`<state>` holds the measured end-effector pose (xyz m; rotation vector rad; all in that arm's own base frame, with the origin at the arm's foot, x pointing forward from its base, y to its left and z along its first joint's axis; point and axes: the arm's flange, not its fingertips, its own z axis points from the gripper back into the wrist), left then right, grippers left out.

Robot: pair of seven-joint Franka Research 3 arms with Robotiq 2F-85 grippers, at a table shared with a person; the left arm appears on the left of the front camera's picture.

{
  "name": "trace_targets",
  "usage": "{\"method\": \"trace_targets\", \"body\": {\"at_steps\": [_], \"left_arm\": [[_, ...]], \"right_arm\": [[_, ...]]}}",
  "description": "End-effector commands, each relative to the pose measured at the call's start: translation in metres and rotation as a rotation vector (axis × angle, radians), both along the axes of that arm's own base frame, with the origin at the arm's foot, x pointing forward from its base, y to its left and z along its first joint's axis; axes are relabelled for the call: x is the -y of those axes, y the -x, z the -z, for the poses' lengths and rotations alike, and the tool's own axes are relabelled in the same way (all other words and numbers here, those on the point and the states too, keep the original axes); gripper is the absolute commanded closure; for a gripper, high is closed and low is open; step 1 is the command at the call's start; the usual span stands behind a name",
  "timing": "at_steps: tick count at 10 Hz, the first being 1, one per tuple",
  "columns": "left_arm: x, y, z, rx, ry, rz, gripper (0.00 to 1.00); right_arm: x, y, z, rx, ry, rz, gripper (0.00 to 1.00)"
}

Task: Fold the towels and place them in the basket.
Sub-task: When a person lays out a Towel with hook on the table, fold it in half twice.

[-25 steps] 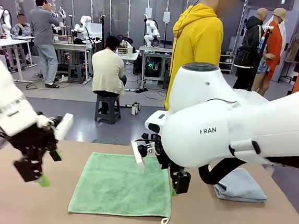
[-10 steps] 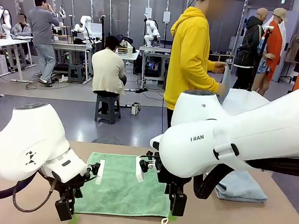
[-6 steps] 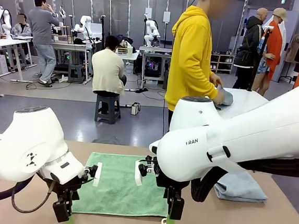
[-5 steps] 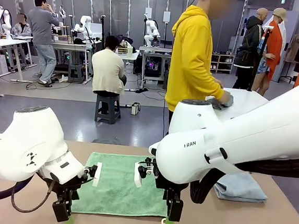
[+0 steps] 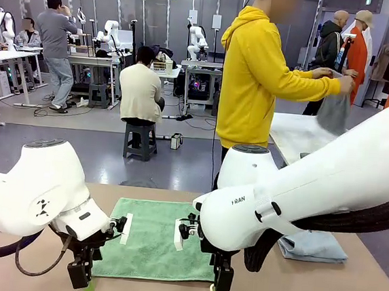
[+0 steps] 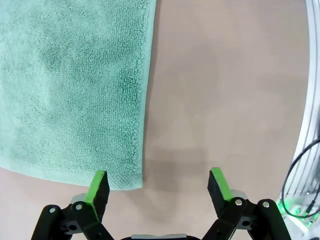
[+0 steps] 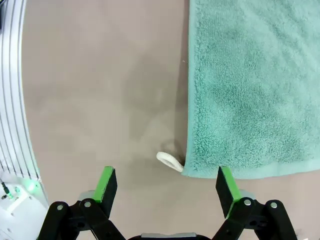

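The green towel (image 6: 75, 90) is matt, nubbly terry cloth with a flatter woven band along its hem. A smooth whitish hanging loop (image 7: 169, 161) lies at one corner. The blue-grey towel (image 5: 315, 243), at the right of the front view, looks equally soft and matt. The worktop (image 6: 225, 100) is smooth, beige-brown and faintly sheened. The left end effector (image 6: 157, 172) and right end effector (image 7: 166, 170) are matt black plastic with smooth bright green pads (image 6: 95, 186). The arm shells (image 5: 40, 190) are glossy white plastic. A ribbed silvery metal rail (image 7: 12, 75) lines the right wrist view's left edge.
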<state>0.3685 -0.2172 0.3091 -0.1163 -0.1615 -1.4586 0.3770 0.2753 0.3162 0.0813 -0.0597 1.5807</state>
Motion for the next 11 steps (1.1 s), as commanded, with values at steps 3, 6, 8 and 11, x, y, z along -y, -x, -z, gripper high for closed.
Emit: {"method": "trace_targets", "body": {"at_steps": [3,6,8,11], "left_arm": [[0.001,-0.011,0.006,-0.003,-0.014,0.040,0.00],[0.002,-0.012,0.009,-0.008,-0.023,0.041,0.00],[0.004,-0.012,0.011,-0.015,-0.035,0.043,0.00],[0.003,-0.013,0.014,-0.014,-0.051,0.030,0.06]], "right_arm": [[0.003,-0.006,0.013,-0.001,-0.014,0.097,0.00],[0.004,-0.013,0.023,-0.006,-0.019,0.122,0.00],[0.002,-0.015,0.028,-0.007,-0.012,0.129,0.00],[0.001,-0.018,0.033,-0.009,-0.007,0.133,0.00]]}}
